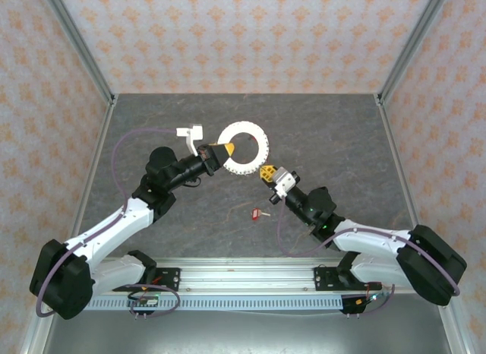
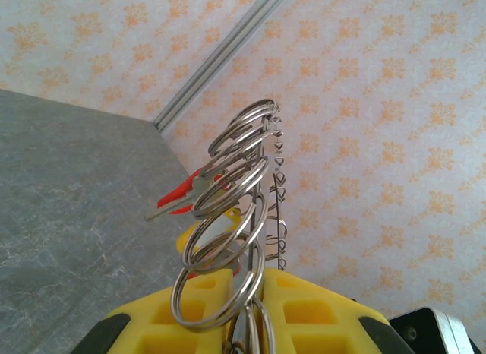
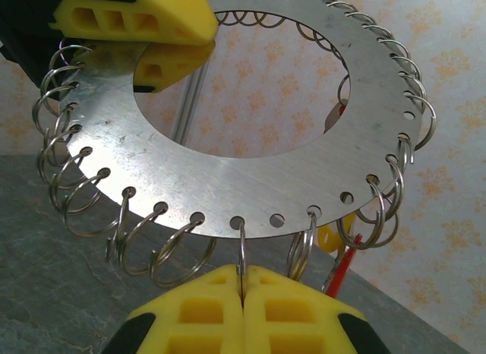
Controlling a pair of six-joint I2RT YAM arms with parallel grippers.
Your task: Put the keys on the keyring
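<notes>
Pinching one small split ring (image 3: 241,248) at the lower edge of the keyring (image 3: 190,179), the right gripper (image 3: 243,282) has its yellow pads pressed together with only the wire between them. The left gripper (image 3: 152,46) clamps the opposite rim, holding the keyring, a flat holed metal plate, roughly level in the air above the table (image 1: 342,141). A red-tagged key (image 3: 339,274) already hangs from a ring, with a pale yellow tag beside it. A loose key (image 1: 258,213) lies on the table between the arms.

I'd say a ring is being worked on, with that loose key yet to go on. Fetching it would mean the right gripper letting go while the left keeps the plate steady.

Neighbouring rings crowd both sides of the pinched one, so backing straight out looks safest. The table is open, with the walls well apart.
</notes>
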